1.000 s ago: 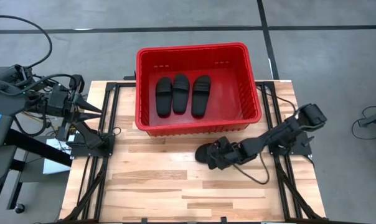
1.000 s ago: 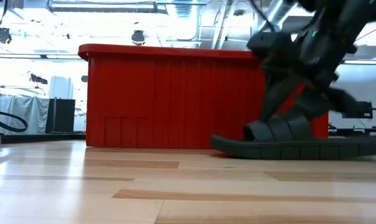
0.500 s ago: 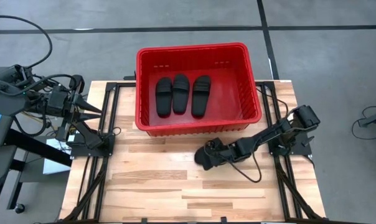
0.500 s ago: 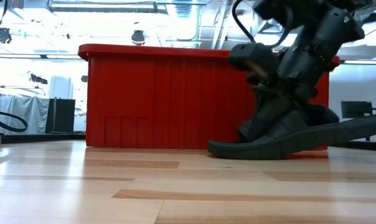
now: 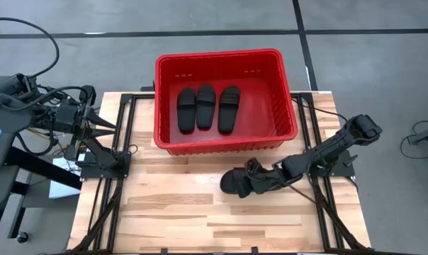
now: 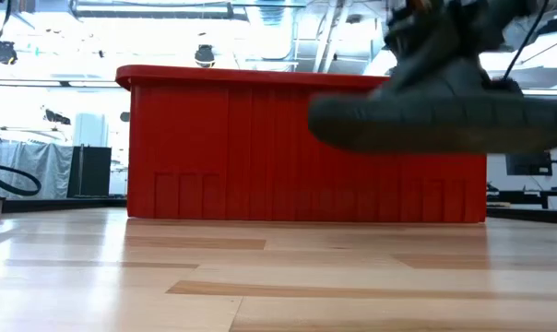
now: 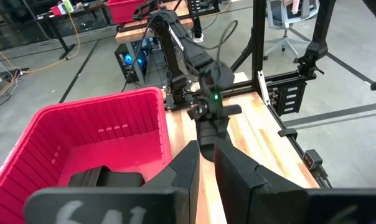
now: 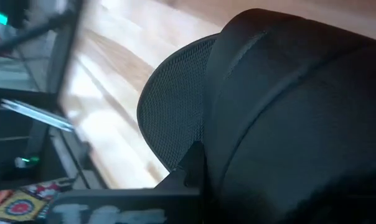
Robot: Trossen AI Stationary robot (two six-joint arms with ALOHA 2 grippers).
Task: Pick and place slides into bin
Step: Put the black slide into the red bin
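Observation:
Three black slides [image 5: 207, 108] lie flat on the bottom of the red bin [image 5: 285, 92] at the table's far middle. My right gripper [image 5: 255, 177] is shut on a fourth black slide [image 5: 235, 183] in front of the bin's near wall. In the low view this slide [image 6: 435, 120] hangs level, well above the table. It also shows in the left wrist view [image 7: 208, 134]. My left gripper [image 5: 106, 122] waits slightly open at the table's left edge, touching nothing. My right gripper holds the slide at its wide strap [image 8: 287, 93], over the middle of the sole [image 8: 172, 115]. The strap hides where the fingers meet it. The gripper comes slanting down from the table's right. The slide is lifted clear, level, sole down.
The bin's near wall [image 6: 260, 148] stands just behind the raised slide. Black frame rails [image 5: 122, 163] run along the table's left and right sides. Bare wooden table [image 5: 186, 212] lies in front of the bin.
My right gripper has risen with the slide. A second ago the slide lay flat on the table. Then its one end lifted while the other stayed down. Now the whole slide hangs level and clear of the table.

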